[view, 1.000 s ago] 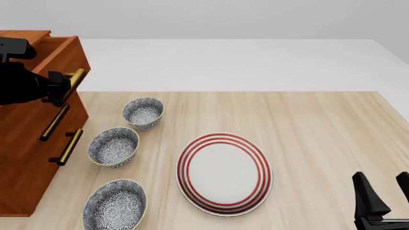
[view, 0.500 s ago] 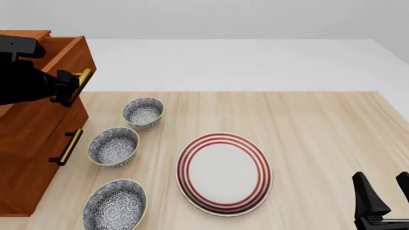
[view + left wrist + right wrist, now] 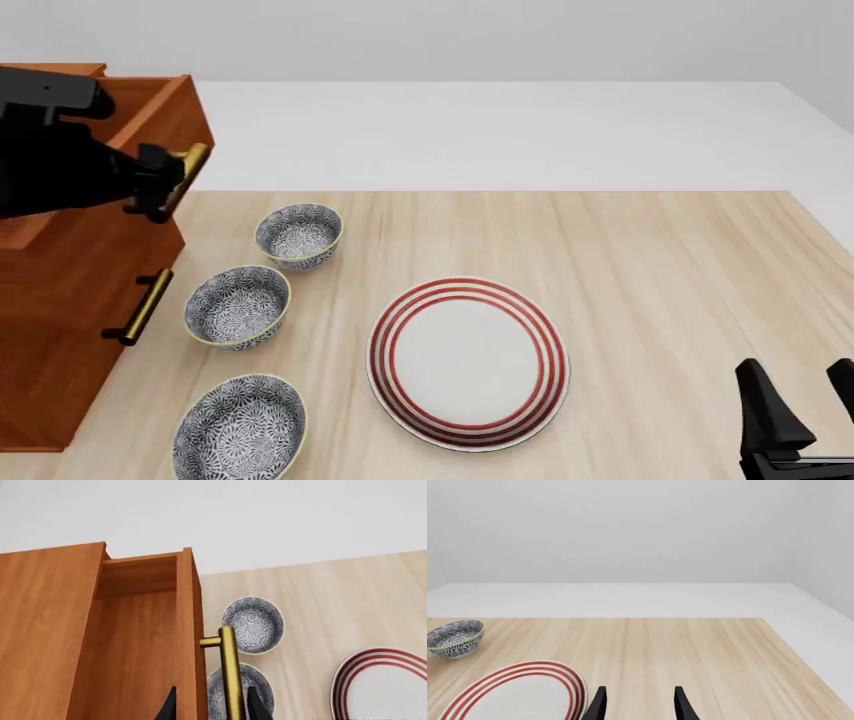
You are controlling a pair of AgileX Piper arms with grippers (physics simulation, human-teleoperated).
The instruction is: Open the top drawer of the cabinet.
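Brass handle (image 3: 229, 672) of the top drawer (image 3: 150, 118) clamped between the left gripper (image 3: 210, 707) fingers, at the cabinet (image 3: 60, 330) top, left table edge. Pulling step, drawer partly out. Next: pull further, straight outward. Right gripper (image 3: 637, 705) idle, fingers apart, holding nothing.

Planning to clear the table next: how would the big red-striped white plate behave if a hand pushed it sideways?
The red-striped white plate lies flat and low on the pale wooden table, so it would probably slide, not tip or roll. It looks glazed and stiff, likely slippery and chip-prone. Three patterned bowls sit close beside it, so it may bump them.
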